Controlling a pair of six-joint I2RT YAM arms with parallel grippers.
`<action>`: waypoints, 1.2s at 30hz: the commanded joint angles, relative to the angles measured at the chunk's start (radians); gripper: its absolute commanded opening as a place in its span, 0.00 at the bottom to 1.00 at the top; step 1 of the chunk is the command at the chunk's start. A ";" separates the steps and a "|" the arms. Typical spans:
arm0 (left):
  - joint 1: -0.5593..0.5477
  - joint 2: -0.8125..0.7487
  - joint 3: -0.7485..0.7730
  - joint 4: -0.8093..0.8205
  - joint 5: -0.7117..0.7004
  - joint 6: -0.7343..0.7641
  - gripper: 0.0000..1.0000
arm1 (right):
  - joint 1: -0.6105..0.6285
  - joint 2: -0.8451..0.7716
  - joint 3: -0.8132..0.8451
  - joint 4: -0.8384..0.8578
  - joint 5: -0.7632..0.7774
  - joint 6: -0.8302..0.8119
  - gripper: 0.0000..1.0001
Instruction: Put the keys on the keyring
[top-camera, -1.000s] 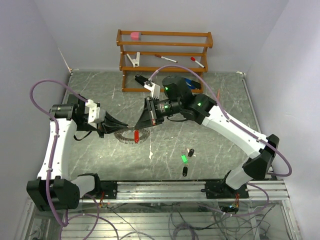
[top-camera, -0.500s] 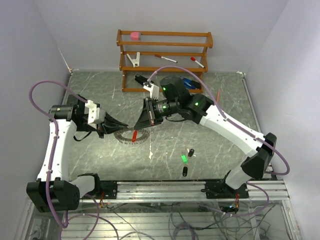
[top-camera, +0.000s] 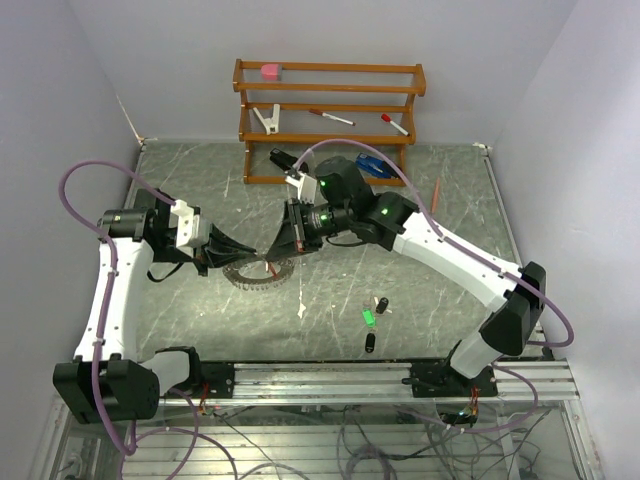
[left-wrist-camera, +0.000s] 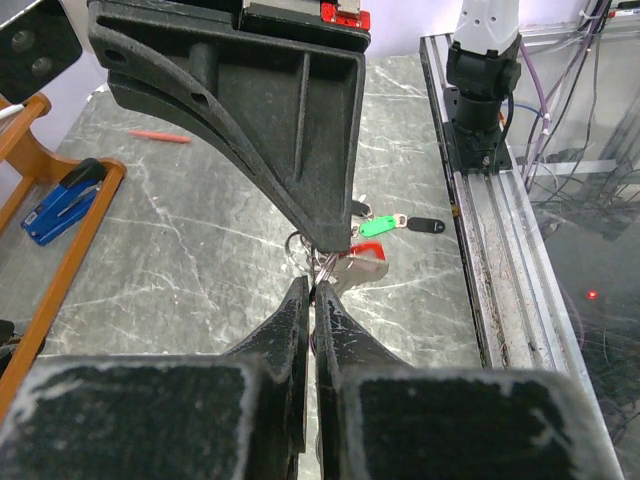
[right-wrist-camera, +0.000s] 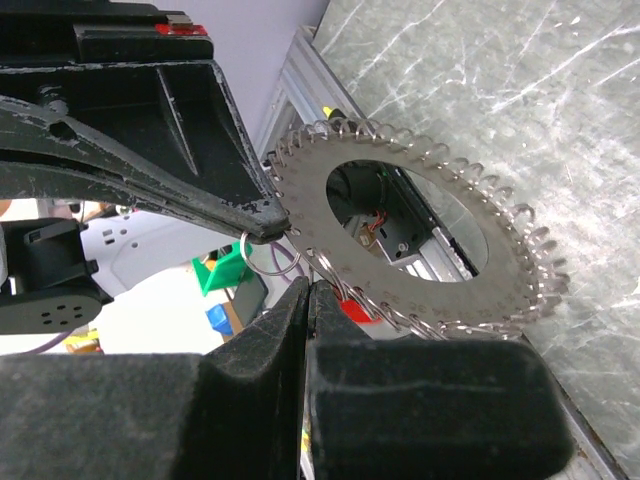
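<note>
Top external: left gripper (left-wrist-camera: 315, 295) pinches big silvery jagged-rimmed keyring (right-wrist-camera: 420, 290) over grey marbled table (top-camera: 200, 300), right gripper (right-wrist-camera: 305, 295) clamps red-headed key (left-wrist-camera: 365, 265) at its rim. Loose on table: green-headed key (top-camera: 368, 317), two black-headed keys (top-camera: 369, 343); none threaded yet imo.

Four keys (top-camera: 368, 317); one keyring (right-wrist-camera: 515, 275)

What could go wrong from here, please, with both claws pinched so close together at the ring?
1. The left claw and right claw tips nearly touch at the keyring rim; a small shift could knock them together.
2. The keyring looks held only by its edge, so it may twist or slip free.
3. The red key sits right by the pinch and could fall away if it is not fully threaded.
</note>
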 joint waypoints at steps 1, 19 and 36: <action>-0.007 0.003 0.033 -0.001 0.083 0.026 0.07 | 0.001 0.000 -0.020 0.040 0.053 0.026 0.00; -0.007 0.006 0.029 -0.002 0.083 0.026 0.07 | 0.017 -0.043 -0.057 0.111 0.103 0.078 0.00; -0.006 0.010 0.021 -0.002 0.083 0.031 0.07 | 0.016 -0.068 -0.060 0.160 0.080 0.093 0.00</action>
